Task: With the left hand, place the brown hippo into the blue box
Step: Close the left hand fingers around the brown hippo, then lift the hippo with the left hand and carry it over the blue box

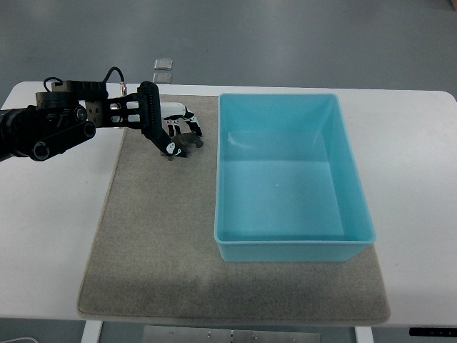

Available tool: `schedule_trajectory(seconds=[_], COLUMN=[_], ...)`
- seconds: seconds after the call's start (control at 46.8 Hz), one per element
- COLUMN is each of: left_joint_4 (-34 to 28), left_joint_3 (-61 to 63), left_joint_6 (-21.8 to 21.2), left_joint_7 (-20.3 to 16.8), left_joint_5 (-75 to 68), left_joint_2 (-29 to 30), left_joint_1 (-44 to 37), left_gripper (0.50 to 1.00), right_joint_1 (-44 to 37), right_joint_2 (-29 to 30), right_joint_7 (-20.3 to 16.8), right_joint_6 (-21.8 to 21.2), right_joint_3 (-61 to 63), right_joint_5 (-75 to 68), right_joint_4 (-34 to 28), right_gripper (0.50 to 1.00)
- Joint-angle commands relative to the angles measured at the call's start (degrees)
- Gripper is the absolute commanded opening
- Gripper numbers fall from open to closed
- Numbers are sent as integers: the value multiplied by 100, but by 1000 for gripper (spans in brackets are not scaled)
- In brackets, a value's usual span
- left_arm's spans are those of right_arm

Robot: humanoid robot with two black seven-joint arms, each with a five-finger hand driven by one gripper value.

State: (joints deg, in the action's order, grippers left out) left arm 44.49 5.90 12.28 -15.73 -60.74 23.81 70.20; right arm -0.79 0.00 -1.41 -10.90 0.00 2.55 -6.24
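1. Hippo (187,145), brown, sits low over the gray mat (157,236) near its far edge, left of the blue box (285,246).
2. Left hand (171,132) has its fingers curled around the hippo.
3. Open mat lies between hippo and box wall.

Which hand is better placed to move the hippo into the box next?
Left. The left hand is at the small brown hippo toy, on the grey mat beside the empty blue plastic box. No right arm shows.
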Motion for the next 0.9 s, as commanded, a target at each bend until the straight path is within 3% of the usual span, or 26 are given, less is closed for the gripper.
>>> schedule_trajectory(seconds=[0.0,0.876], left_joint_4=[-2,218], left_joint_3=[-1,-388], left_joint_6=[-94,-498], left_joint_7=[0,0], left_joint_5=[1,115], left_joint_2=[1,-8], left_joint_1=[-6,908], left_gripper=[500,500], right_joint_1=[0,0], right_joint_2=[0,0], right_joint_7=[0,0], right_joint_6=[0,0], right_joint_3=[0,0], right_joint_5=[0,0], right_joint_4=[0,0], right_gripper=[936,936])
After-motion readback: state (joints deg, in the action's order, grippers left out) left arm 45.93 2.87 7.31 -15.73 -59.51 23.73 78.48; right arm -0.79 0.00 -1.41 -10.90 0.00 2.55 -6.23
